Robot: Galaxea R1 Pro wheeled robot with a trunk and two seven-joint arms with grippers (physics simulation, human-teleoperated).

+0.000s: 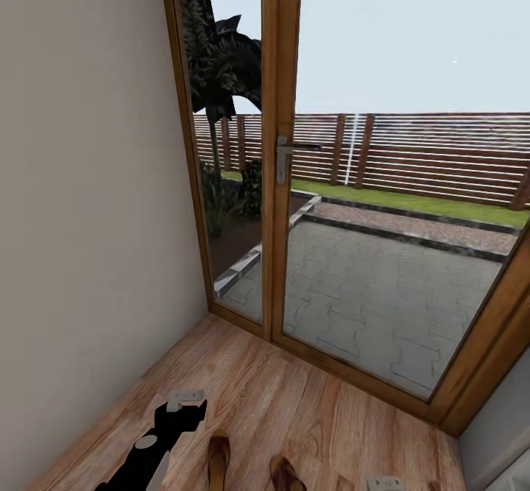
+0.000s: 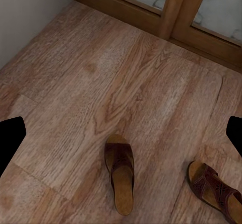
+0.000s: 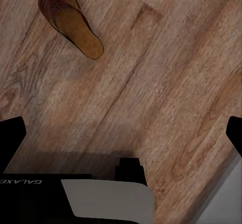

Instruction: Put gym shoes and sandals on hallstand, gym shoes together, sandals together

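Two dark brown sandals with tan insoles lie apart on the wood-plank corridor floor (image 1: 316,410), at the lower edge of the head view: one sandal (image 1: 218,461) and the other sandal (image 1: 287,474). The left wrist view looks down on both, the nearer sandal (image 2: 120,176) and the other sandal (image 2: 218,193). My left gripper (image 1: 184,403) hovers above the floor just left of them, its fingers (image 2: 11,141) wide apart and empty. My right gripper (image 1: 385,484) is open too, with one sandal (image 3: 70,21) ahead of it. The gym shoes and the hallstand are out of view.
A beige wall (image 1: 88,204) closes the left side. Ahead stands a wood-framed glass door (image 1: 283,160) with a metal handle, a paved yard and a fence behind it. Part of my own base (image 3: 101,196) shows below the right gripper.
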